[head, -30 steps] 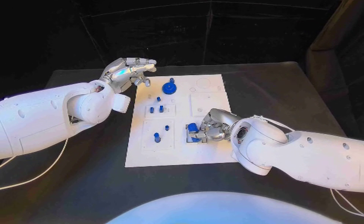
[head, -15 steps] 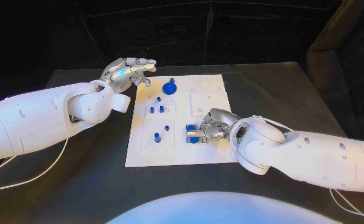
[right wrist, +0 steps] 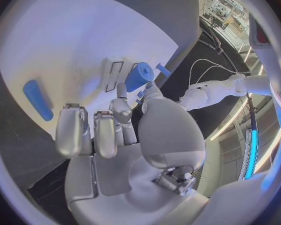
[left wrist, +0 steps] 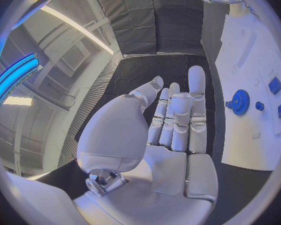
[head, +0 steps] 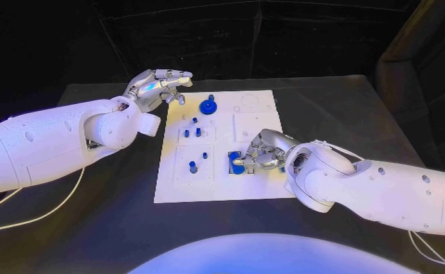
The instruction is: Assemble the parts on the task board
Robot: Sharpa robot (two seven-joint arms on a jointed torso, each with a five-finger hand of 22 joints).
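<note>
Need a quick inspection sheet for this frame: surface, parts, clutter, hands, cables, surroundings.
Surface: black table, white rectangular task board in its middle.
Job's things: blue toothed gear at the board's far end; small blue pegs in the board's left column; blue cylindrical part at the right hand's fingertips.
Clutter: nothing seen.
Hands: left hand over the board's far-left corner, fingers straight, holding nothing; right hand touches the cylindrical part on the board.
Cables: white cable hanging in a loop from the left arm.
Surroundings: black curtains behind.
</note>
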